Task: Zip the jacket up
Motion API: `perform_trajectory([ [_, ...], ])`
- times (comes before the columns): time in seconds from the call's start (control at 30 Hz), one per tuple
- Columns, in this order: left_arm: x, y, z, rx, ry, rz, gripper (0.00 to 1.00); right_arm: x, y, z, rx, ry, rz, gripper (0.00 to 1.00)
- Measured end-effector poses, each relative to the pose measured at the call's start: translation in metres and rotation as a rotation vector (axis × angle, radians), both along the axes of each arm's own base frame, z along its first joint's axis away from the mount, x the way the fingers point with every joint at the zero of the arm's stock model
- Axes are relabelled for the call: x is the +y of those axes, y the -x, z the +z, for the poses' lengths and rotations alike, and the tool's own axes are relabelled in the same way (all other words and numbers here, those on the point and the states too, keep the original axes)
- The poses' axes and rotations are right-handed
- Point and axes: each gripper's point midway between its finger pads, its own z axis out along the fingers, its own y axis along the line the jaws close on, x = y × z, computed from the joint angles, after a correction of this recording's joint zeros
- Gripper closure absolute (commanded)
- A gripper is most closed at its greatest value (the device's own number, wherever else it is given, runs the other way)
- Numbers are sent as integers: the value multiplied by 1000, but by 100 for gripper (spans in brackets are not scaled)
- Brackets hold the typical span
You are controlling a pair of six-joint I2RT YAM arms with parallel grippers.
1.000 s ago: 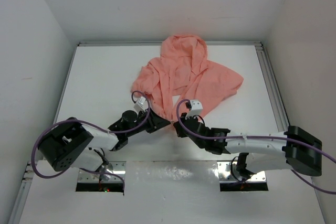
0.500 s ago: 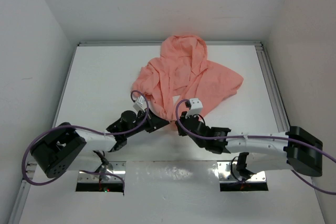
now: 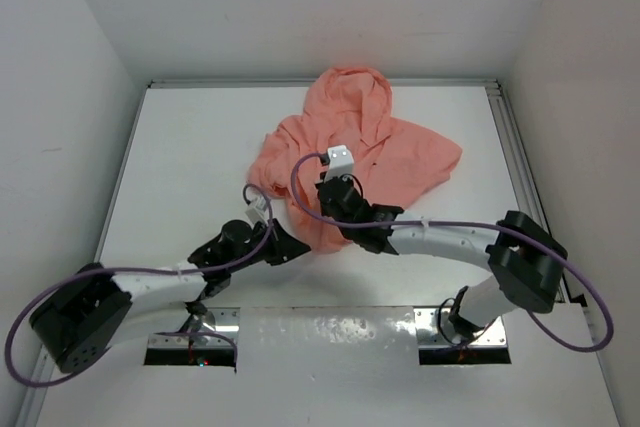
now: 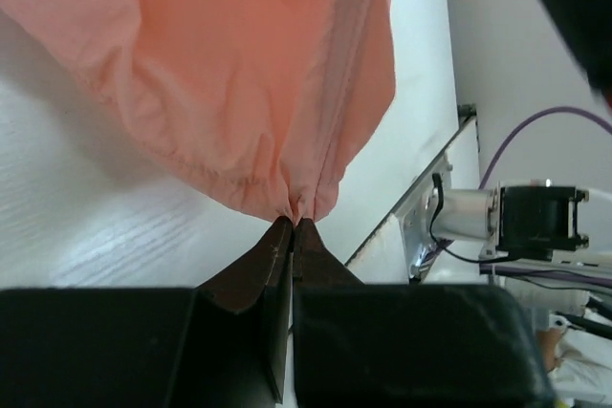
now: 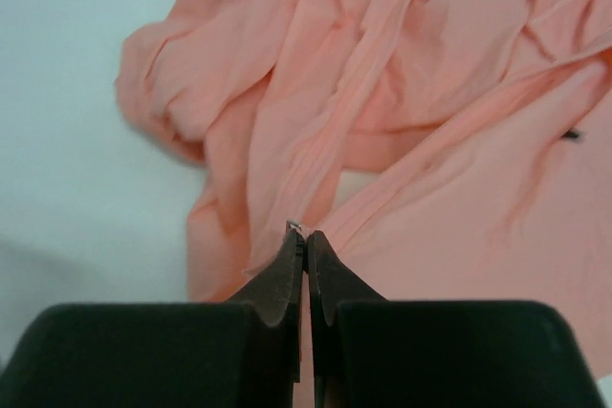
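Note:
The salmon-pink jacket (image 3: 400, 162) lies crumpled at the back middle of the white table (image 3: 190, 167), hood toward the far wall. My left gripper (image 3: 297, 247) is shut on the jacket's (image 4: 239, 74) bottom hem at the foot of the zipper line (image 4: 349, 74), with the cloth bunched at its tips (image 4: 295, 222). My right gripper (image 3: 328, 190) is over the jacket's (image 5: 430, 140) front, shut on a small metal zipper pull (image 5: 295, 227) that shows just above its tips (image 5: 304, 233).
White walls close in the table on three sides. A metal rail (image 3: 520, 167) runs along the right edge. Arm base plates (image 3: 190, 332) sit at the near edge, and a motor with cables (image 4: 516, 222) lies beyond the table edge in the left wrist view.
My left gripper has shut on the hem and drawn back slightly toward the near left. My right gripper has moved away from it, up the jacket's front toward the hood.

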Motion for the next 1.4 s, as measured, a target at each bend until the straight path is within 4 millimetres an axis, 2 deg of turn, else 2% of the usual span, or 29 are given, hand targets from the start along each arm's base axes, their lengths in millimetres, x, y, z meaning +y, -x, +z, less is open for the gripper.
perform_trajectory([
  [0.07, 5, 3, 6, -22, -4, -1, 100, -5, -17, 3, -14, 15, -27, 100],
  [0.13, 11, 3, 21, -75, -4, 9, 100, -16, -36, 8, -29, 19, -70, 100],
  [0.2, 18, 1, 39, -133, -9, 32, 100, -31, -60, 19, -48, 14, -125, 100],
  [0.23, 22, -2, 55, -175, -10, 53, 100, -40, -73, 26, -58, 8, -157, 100],
  [0.37, 40, -6, 107, -290, -5, 124, 100, -78, -143, 66, -132, -31, -306, 100],
  [0.43, 49, -4, 120, -320, -5, 151, 100, -97, -179, 81, -167, -41, -379, 100],
  [0.5, 58, -3, 125, -334, -13, 177, 100, -117, -214, 89, -196, -40, -448, 100],
  [0.63, 73, 2, 106, -290, -82, 213, 100, -149, -268, 88, -210, -14, -547, 100],
  [0.73, 88, 4, 98, -272, -128, 255, 100, -168, -292, 83, -204, 4, -588, 100],
  [0.77, 90, 4, 105, -284, -120, 267, 100, -174, -300, 83, -206, 5, -600, 100],
  [0.9, 100, 0, 129, -324, -95, 325, 100, -171, -318, 79, -188, 33, -576, 100],
  [1.0, 102, 2, 129, -320, -100, 328, 100, -173, -328, 81, -205, 44, -576, 100],
  [1.07, 101, 2, 124, -308, -113, 323, 100, -185, -327, 76, -200, 48, -590, 100],
  [1.13, 100, 1, 121, -298, -126, 320, 100, -195, -318, 65, -174, 44, -587, 100],
  [1.2, 99, -1, 116, -283, -149, 318, 88, -202, -304, 56, -137, 26, -574, 98],
  [1.23, 99, -3, 114, -279, -164, 320, 83, -203, -296, 53, -120, 12, -562, 73],
  [1.27, 100, -5, 112, -272, -181, 325, 72, -201, -288, 53, -109, -13, -550, 57],
  [1.3, 100, -7, 113, -268, -197, 331, 68, -198, -279, 55, -98, -32, -536, 40],
  [1.33, 102, -10, 118, -267, -212, 345, 64, -194, -267, 60, -89, -47, -516, 19],
  [1.37, 102, -14, 125, -273, -217, 358, 57, -186, -253, 68, -83, -69, -492, 6],
  [1.4, 102, -17, 134, -288, -217, 367, 54, -179, -241, 78, -82, -86, -473, 1],
])
